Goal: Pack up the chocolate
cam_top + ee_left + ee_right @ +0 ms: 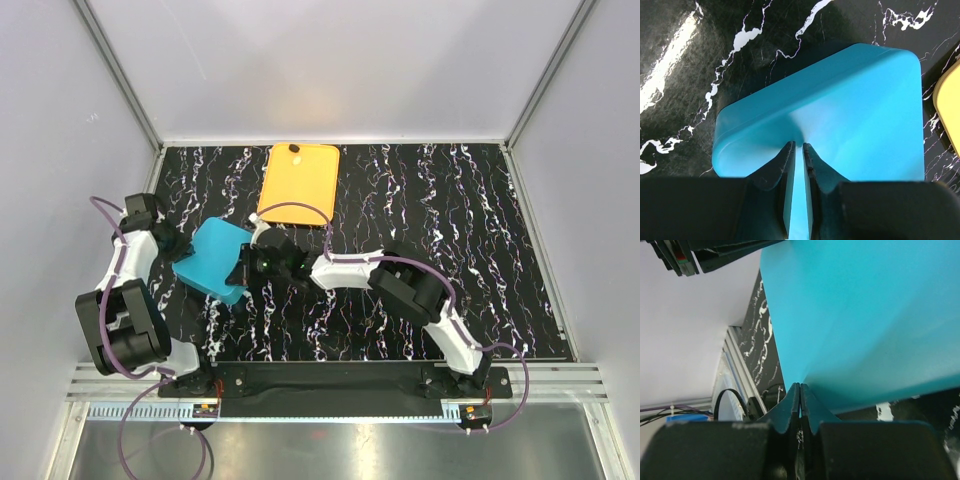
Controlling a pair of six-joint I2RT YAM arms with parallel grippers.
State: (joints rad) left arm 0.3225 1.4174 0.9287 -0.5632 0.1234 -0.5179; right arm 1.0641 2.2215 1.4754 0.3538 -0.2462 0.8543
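- Top view: teal box [213, 258] sits on the black marbled table [450, 220], left of centre, just near of the orange tray [300, 190]. Only a smooth closed face of it shows, no compartments.
- Top view: left gripper [188, 252] is at the box's left edge and right gripper [246, 270] at its right edge, so both arms are on the box.
- Top view: one small dark piece [294, 148] lies at the far end of the tray. It is likely a chocolate but too small to be sure. The rest of the tray is bare, and no other chocolate shows anywhere.
- Left wrist: left gripper [799, 146] is nearly shut with its fingertips at the broad teal face of the box, and a teal strip runs between the fingers. A corner of the tray shows at the right. No chocolate in this view.
- Right wrist: right gripper [800, 386] has its jaws pressed together, tips against the lower edge of the teal face. None of the box is pinched between them. No chocolate in this view.
- Judgement: the tray is nearly cleared, so most pieces are probably inside the box, though this can't be checked with the box closed over. The task looks late-stage, with the box being handled or closed. What's left is the lone dark piece on the tray, if it is chocolate, and getting the box settled.
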